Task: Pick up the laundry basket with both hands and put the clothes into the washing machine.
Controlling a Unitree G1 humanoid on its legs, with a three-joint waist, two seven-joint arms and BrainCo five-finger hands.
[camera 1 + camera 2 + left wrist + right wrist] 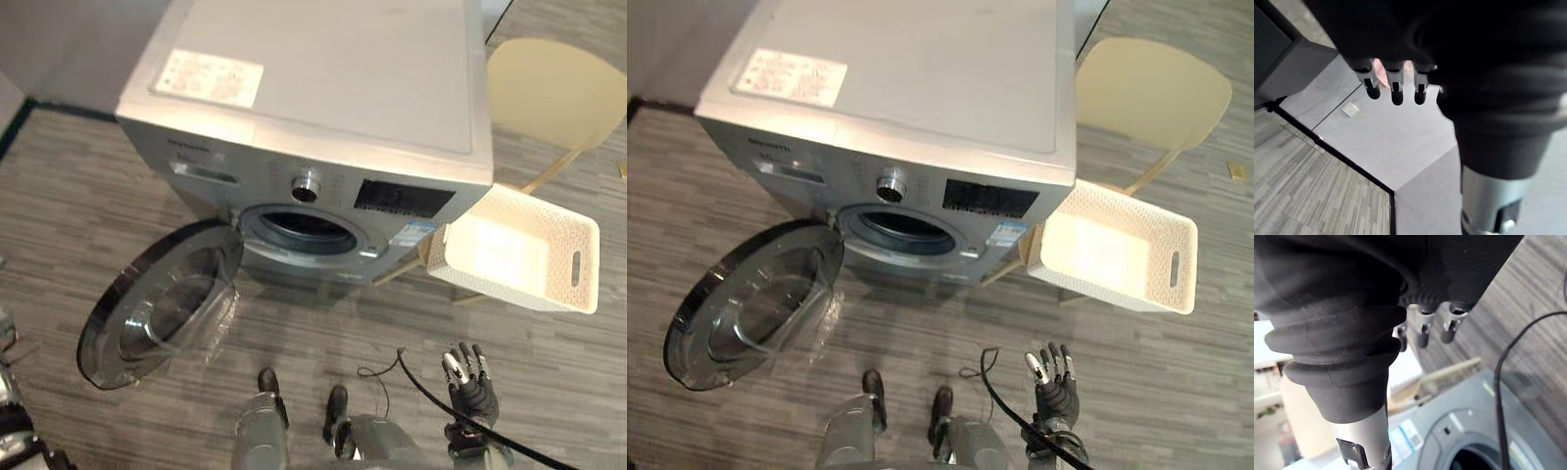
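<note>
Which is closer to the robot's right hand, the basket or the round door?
The white laundry basket, on the pale chair just ahead of the right hand. The round glass door hangs open far over on the washing machine's other side.

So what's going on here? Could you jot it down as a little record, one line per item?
Washer: door hanging open at its left, drum dark inside
Basket: white, at the washer's right, by a chair; no clothes visible in it
Right hand: open, well above the floor, holding nothing
Left hand: open, holding nothing
Stage: basket in neither hand
</note>
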